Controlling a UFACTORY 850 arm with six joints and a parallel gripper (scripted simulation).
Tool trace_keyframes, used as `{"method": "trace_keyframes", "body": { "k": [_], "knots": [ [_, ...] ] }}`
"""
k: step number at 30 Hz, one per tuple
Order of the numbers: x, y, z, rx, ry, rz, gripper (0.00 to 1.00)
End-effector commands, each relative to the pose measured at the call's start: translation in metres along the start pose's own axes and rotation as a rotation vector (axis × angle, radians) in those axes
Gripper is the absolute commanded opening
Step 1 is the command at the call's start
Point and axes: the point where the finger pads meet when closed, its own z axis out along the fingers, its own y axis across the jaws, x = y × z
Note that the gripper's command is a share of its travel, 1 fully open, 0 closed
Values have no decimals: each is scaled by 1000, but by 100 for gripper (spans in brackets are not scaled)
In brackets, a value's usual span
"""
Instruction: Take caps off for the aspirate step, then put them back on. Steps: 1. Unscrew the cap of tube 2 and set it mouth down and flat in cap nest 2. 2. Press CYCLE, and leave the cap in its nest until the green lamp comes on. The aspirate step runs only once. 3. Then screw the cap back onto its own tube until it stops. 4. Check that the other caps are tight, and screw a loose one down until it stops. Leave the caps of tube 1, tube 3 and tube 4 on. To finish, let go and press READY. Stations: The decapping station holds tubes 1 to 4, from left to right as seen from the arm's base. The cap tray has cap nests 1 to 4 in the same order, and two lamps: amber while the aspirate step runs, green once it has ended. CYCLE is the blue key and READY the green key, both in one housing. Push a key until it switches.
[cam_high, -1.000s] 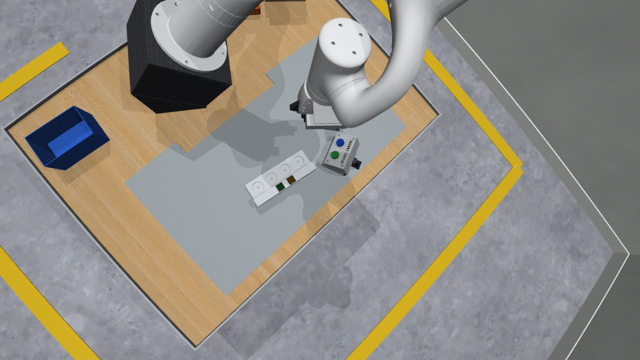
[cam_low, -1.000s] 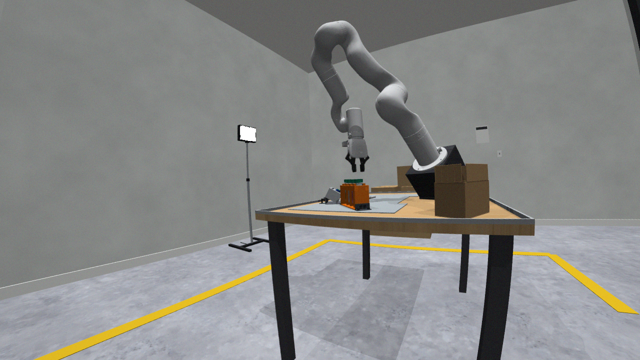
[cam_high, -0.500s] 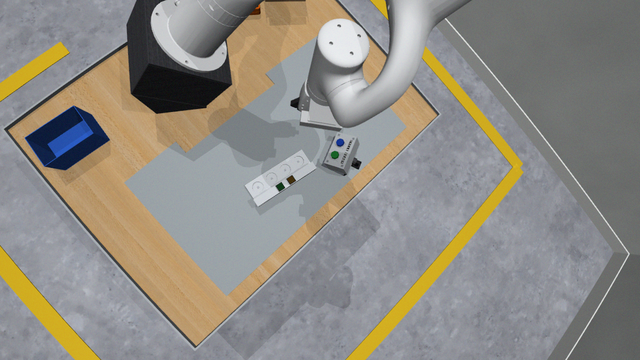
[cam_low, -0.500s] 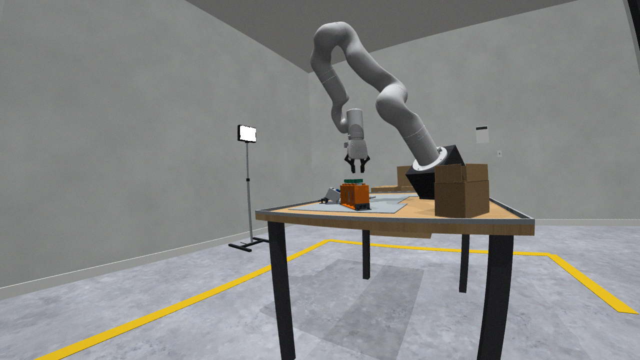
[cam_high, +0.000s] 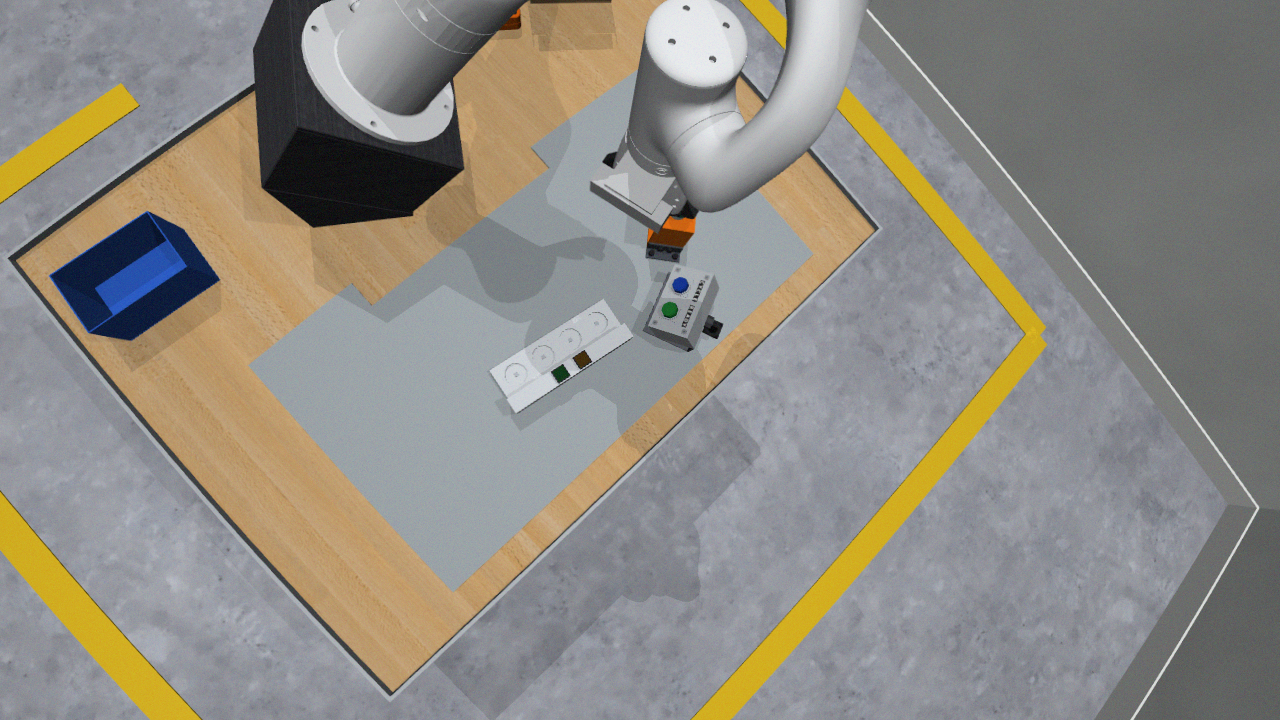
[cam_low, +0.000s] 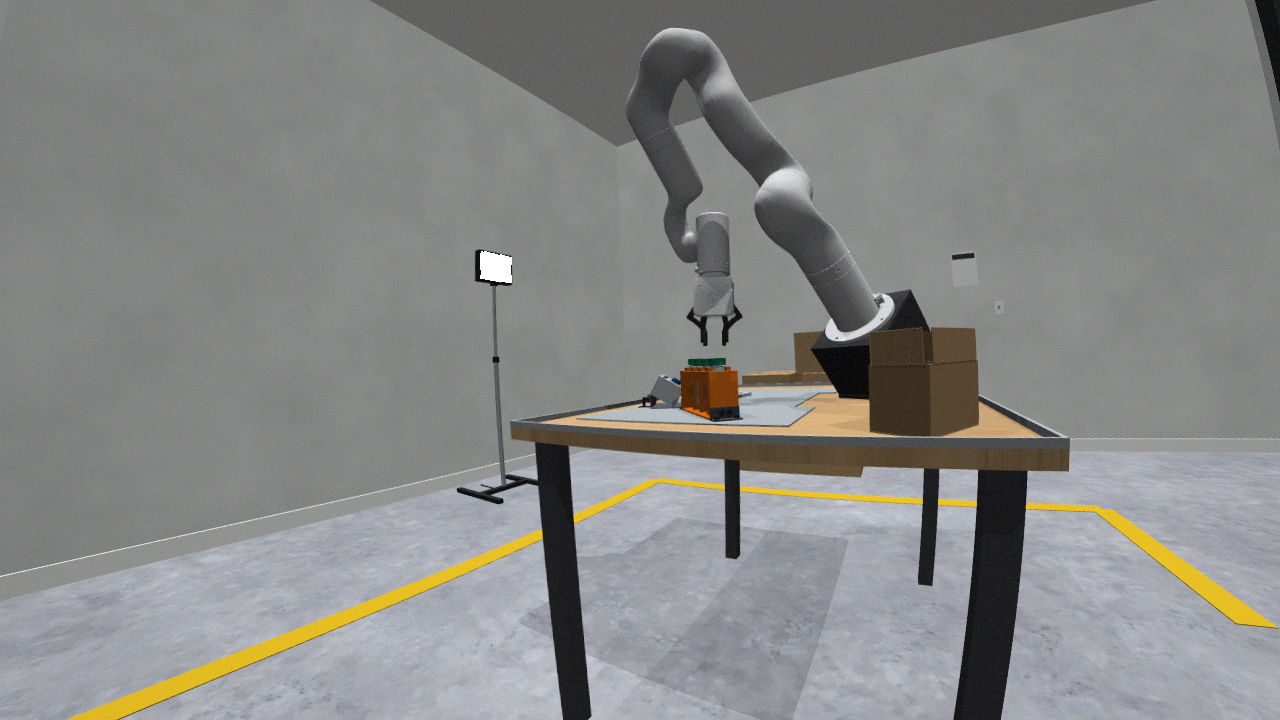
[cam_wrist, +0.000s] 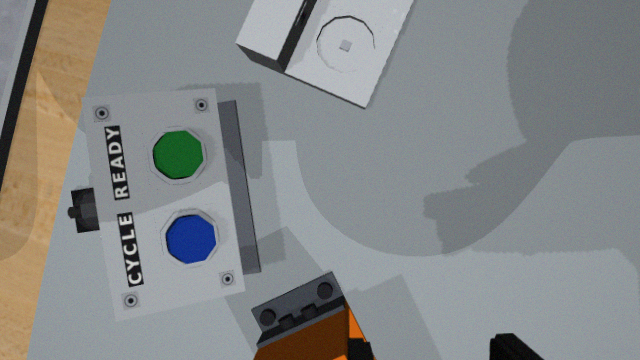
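Observation:
The orange decapping station (cam_low: 709, 389) stands on the grey mat, with green caps (cam_low: 707, 363) on its tubes. My gripper (cam_low: 713, 336) hangs a little above it, fingers partly apart, with nothing between them. In the top view the wrist hides most of the station (cam_high: 671, 237). The wrist view shows mostly the key housing, with a corner of the cap tray and the station's end (cam_wrist: 310, 335). The key housing (cam_wrist: 165, 200) holds the green READY key (cam_wrist: 178, 154) and the blue CYCLE key (cam_wrist: 191, 239). The white cap tray (cam_high: 559, 355) shows empty nests, and both of its lamps (cam_high: 571, 367) look dark.
A blue bin (cam_high: 132, 273) sits at the table's left end. The arm's black base (cam_high: 358, 134) stands at the back. A cardboard box (cam_low: 923, 380) sits near the table's corner. A light stand (cam_low: 494, 268) is on the floor beyond the table.

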Motion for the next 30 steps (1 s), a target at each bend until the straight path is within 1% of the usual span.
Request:
{"method": "trace_keyframes", "body": {
  "k": [1, 2, 3, 4, 5, 7, 8, 9, 11, 15, 16, 19, 20, 23, 30],
  "knots": [
    [-21, -1, 0, -38, 22, 222, 46],
    [-29, -1, 0, -37, 24, 306, 46],
    [-38, -1, 0, -37, 24, 341, 46],
    [-46, 0, 0, -37, 24, 341, 46],
    [-46, 0, 0, -37, 24, 341, 46],
    [-63, 0, 0, -37, 24, 341, 46],
    [-63, 0, 0, -37, 24, 341, 46],
    [-71, 0, 0, -37, 24, 341, 46],
    [-71, 0, 0, -37, 24, 341, 46],
    [-104, 1, 1, -37, 24, 341, 46],
    [-104, 1, 1, -37, 24, 341, 46],
    [-130, 1, 1, -37, 24, 341, 46],
    [-130, 1, 1, -37, 24, 341, 46],
    [-152, 2, 2, -37, 24, 341, 46],
    [-152, 2, 2, -37, 24, 341, 46]
  ]
}}
